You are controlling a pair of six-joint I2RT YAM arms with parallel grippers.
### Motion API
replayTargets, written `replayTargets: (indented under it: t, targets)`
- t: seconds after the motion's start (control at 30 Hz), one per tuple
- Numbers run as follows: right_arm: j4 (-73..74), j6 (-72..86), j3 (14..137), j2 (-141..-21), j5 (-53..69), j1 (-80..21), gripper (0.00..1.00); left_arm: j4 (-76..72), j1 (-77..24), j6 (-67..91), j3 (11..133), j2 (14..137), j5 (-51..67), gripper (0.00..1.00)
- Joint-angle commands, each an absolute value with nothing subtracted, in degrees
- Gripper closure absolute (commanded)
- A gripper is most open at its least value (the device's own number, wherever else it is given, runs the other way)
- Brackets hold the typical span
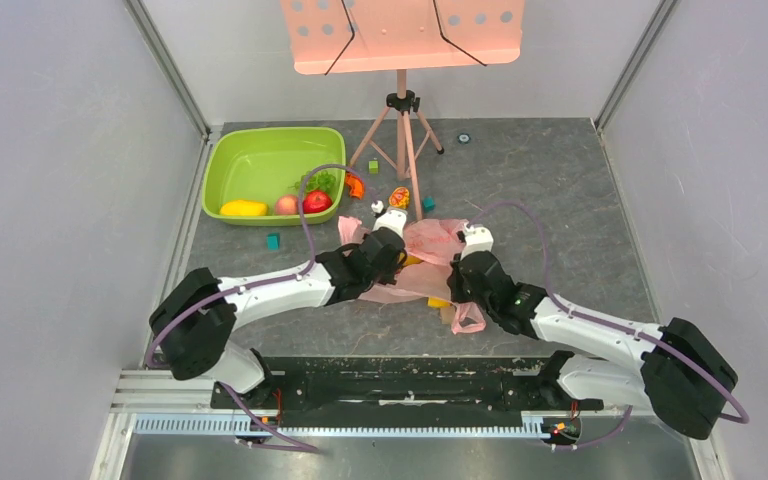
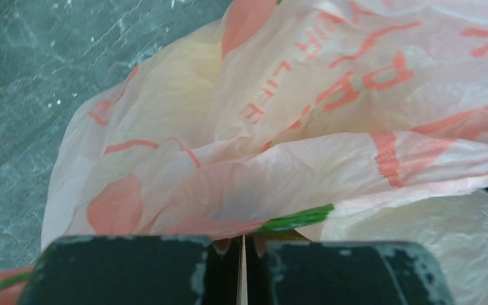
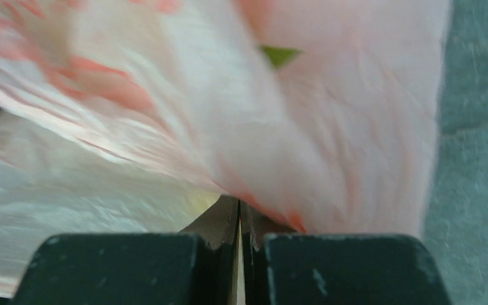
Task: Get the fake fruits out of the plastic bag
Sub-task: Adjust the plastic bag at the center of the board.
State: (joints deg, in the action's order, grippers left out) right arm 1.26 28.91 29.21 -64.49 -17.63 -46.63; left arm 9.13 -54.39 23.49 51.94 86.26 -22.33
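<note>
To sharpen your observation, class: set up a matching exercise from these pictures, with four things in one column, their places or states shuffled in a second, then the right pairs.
Column A
1. red apple
2. plastic bag
3. music stand
4. left end effector

Column B
a. upright at the far side
b. inside the green basin
c. shut, fingers together
d. crumpled in the middle of the table

Pairs: 1-b; 2-d; 3-a; 4-c

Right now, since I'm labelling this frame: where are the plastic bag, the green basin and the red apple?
plastic bag (image 1: pixel 430 243), top view, crumpled middle.
green basin (image 1: pixel 260 165), top view, bare floor.
red apple (image 1: pixel 317 201), top view, glossy middle.
</note>
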Motion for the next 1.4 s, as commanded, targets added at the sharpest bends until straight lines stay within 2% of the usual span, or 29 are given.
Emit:
replayTargets:
  t: [0.0,0.23,0.5,0.67,1.1,1.37]
  targets:
    - [2.01,29.22,25.56,-62.06,-20.81,-46.45,1.00,5.23,-53.53,26.78,49.81,82.12,-25.01,0.98]
    - [5.25,30.45,22.93,-58.08,-21.95,-46.51,1.00,2.76,-53.43,27.34,46.18,78.99,-26.26,0.98]
    - [-5.35,24.66,27.41,-53.54,-5.11,-47.74,1.00,0.21,-53.47,26.74,45.35,78.92,-22.02,0.98]
    - [-3.90,24.55,34.52,-58.09,-4.25,-49.75,1.00,0.18,-53.69,27.07,45.45,80.15,-20.53,0.98]
    - [-3.63,24.85,46.71,-76.72,-12.11,-50.22,1.00,-2.65,-54.83,27.16,44.44,80.43,-18.44,0.98]
    - [-0.67,23.96,47.52,-82.57,-17.55,-50.25,1.00,-4.56,-55.51,26.98,42.26,80.53,-17.96,0.98]
